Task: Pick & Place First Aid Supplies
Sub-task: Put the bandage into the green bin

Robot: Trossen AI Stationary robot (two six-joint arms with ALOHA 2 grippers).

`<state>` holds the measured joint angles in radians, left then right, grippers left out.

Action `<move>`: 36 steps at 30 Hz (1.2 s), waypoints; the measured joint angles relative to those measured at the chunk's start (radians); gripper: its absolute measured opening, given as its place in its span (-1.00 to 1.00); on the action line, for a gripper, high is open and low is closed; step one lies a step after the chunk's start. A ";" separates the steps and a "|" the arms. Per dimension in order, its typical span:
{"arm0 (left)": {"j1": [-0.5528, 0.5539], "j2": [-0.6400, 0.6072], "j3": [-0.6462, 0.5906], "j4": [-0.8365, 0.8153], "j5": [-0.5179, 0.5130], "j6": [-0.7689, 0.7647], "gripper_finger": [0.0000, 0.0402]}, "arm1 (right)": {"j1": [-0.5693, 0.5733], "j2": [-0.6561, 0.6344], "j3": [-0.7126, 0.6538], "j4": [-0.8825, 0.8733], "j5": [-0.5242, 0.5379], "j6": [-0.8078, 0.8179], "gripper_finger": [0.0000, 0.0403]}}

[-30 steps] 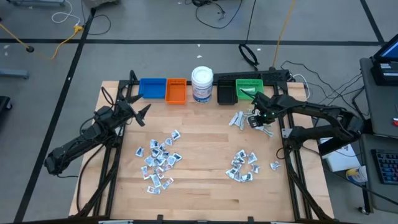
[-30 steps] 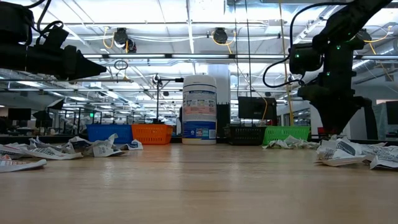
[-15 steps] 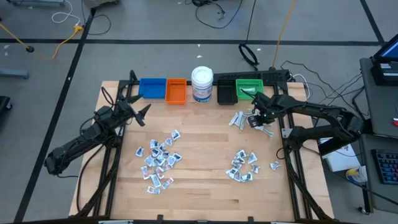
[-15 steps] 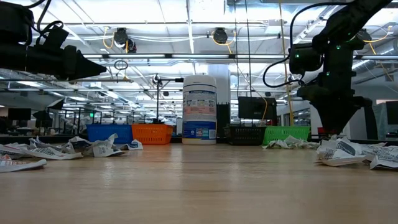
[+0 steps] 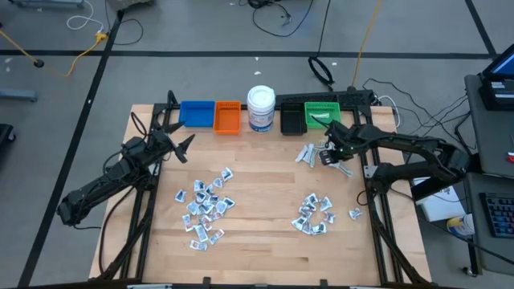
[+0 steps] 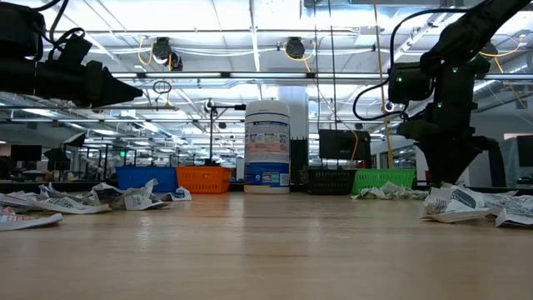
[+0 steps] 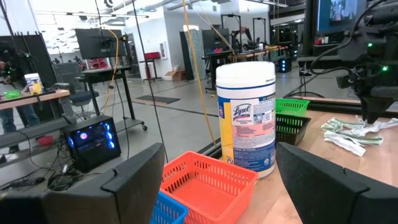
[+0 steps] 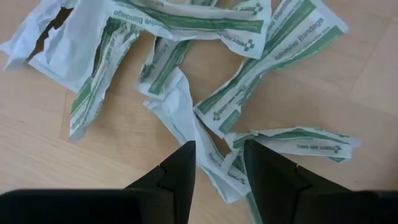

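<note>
1. The first aid supplies are lying in three loose groups on the wooden surface: a left pile, a right-front pile, and a small cluster of green-printed bandage wrappers just in front of the green bin. Some white wrappers are already sitting inside that bin, which suggests it is serving as the drop point for this type.

2. The right claw is working at the bandage cluster, pointing straight down at the surface. Its two dark fingers are standing a narrow gap apart, with a strip of white wrapper running between them. Whether the strip is actually pinched cannot be told; it is lying flat with the rest. By judgement, the step in hand is closing on one wrapper for the short carry to the green bin.

3. The wrappers are overlapping, so a neighbour may be dragged along.

4. The left claw is waiting with its fingers spread wide, held above the surface near the blue bin and orange bin, holding nothing and keeping clear of the working side.

5. The white jar and the black bin are standing in the back row between the orange and green bins.
</note>
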<state>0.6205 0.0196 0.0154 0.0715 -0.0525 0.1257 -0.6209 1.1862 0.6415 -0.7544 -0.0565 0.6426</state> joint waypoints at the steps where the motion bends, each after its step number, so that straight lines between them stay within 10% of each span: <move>1: 0.000 0.000 0.000 0.000 0.000 0.000 0.54 | 0.000 0.000 0.000 -0.007 0.000 0.000 -0.37; 17: 0.000 0.000 0.000 0.000 0.000 0.000 0.54 | 0.000 0.000 0.000 -0.027 0.032 -0.019 -0.96; 36: 0.000 0.000 0.000 0.000 0.000 0.000 0.54 | 0.000 -0.004 0.149 -0.162 0.034 -0.056 -1.00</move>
<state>0.6204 0.0195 0.0154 0.0715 -0.0525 0.1257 -0.6212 1.1824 0.7903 -0.9160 -0.0228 0.5861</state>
